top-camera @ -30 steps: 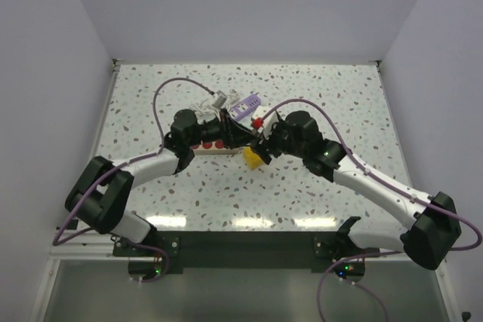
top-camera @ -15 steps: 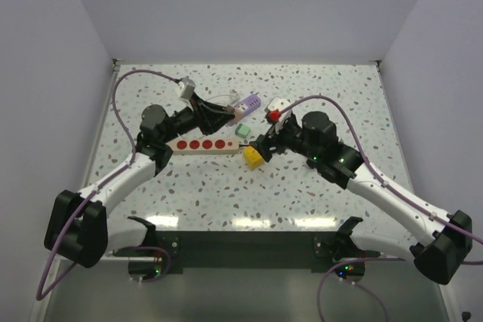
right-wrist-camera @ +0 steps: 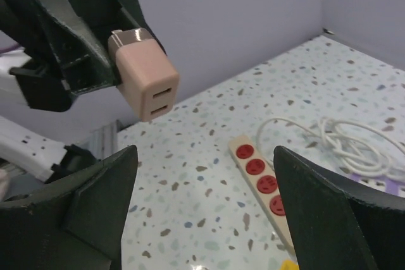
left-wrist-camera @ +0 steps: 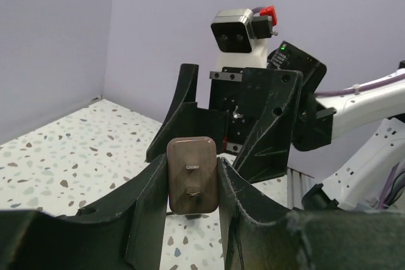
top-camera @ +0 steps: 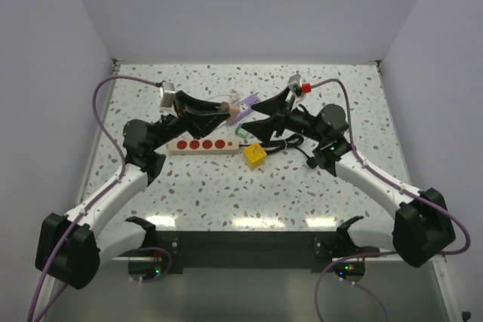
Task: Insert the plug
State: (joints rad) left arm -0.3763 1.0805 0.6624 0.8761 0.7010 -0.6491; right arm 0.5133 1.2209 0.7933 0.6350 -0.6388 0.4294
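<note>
The left pincer is clamped shut on the plug, a pale pink cube lifted well above the table; the right pincer faces it from 3 o'clock with its jaws spread wide and nothing between them. From the top view the two pincers meet nose to nose over the middle of the table, the plug just beside the right fingertips but apart from them; the power strip lies flat at about 7 o'clock from the plug, its four red sockets facing up, and a yellow block sits on the table at 5 o'clock. Only the left wrist view shows the plug's two metal prongs, pointing back at that camera, with the black fingers pressed on both sides; the open right pincer stands beyond it. Only the right wrist view shows the opposite face, with two small slots one above the other; there the plug hangs at 10 o'clock, while the strip and a loose white cable lie on the table towards 4 o'clock.
</note>
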